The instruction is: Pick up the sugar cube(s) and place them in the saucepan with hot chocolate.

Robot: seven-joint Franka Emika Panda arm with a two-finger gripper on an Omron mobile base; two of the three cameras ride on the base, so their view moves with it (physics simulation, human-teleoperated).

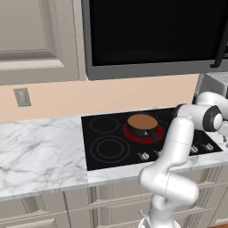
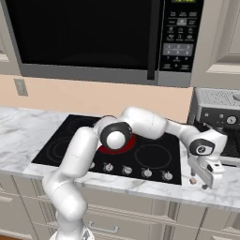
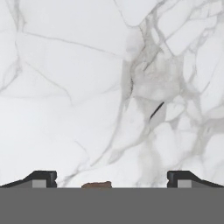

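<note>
hand view showed the gripper [image 3: 107, 178] spread wide over the marble counter [image 3: 87, 87], a brown sugar cube [image 3: 96, 185] between its fingertips.

You face a marble counter [image 1: 40, 156] with a black cooktop [image 1: 107, 147] at its centre. A microwave [image 2: 93, 37] hangs at twelve o'clock, beige cabinets [image 1: 35, 40] at ten, against a peach wall [image 1: 111, 95].

Saucepan [image 1: 143, 124] on cooktop [image 1: 107, 149]; sugar cube [image 2: 192, 180] on counter [image 2: 225, 192] right of it
</note>
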